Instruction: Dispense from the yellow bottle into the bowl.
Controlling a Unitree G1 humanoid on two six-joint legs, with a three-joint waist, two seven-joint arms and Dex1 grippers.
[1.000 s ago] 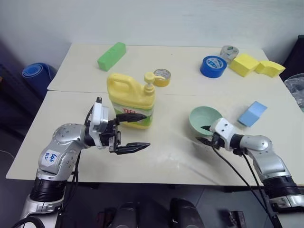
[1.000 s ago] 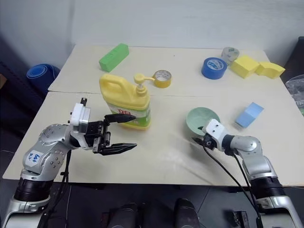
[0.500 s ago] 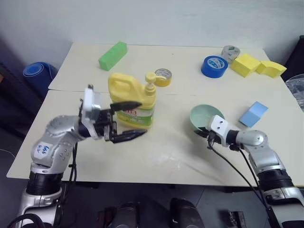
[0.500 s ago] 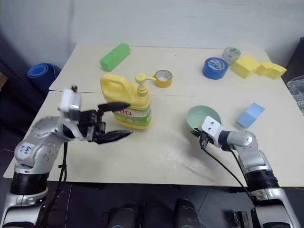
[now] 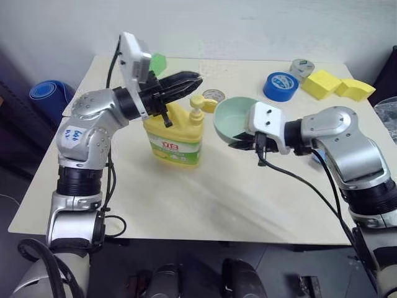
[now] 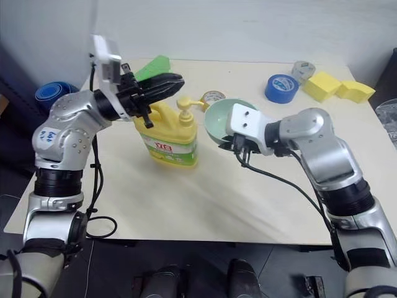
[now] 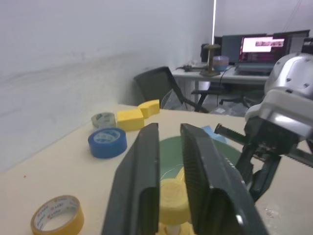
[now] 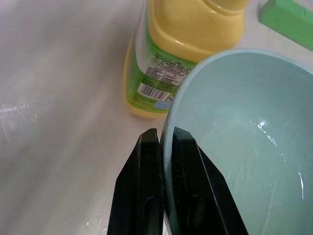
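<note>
Pincers first: the left gripper (image 5: 189, 79) is hovering with its fingers pressed together just above the pump head of the yellow bottle (image 5: 172, 133), holding nothing. The right gripper (image 8: 164, 147) is pinching the rim of the bowl (image 5: 234, 120), holding it raised beside the spout. For a clean dispense, the bowl's mouth should be sitting under the nozzle before a straight downward press. Bottle is standing upright on the beige table (image 5: 236, 198); tape rolls (image 5: 279, 85), foam blocks (image 5: 319, 84) and a white wall are lying beyond.

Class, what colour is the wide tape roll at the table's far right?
Blue, with a white inner core; clearest in the left eye view.
</note>
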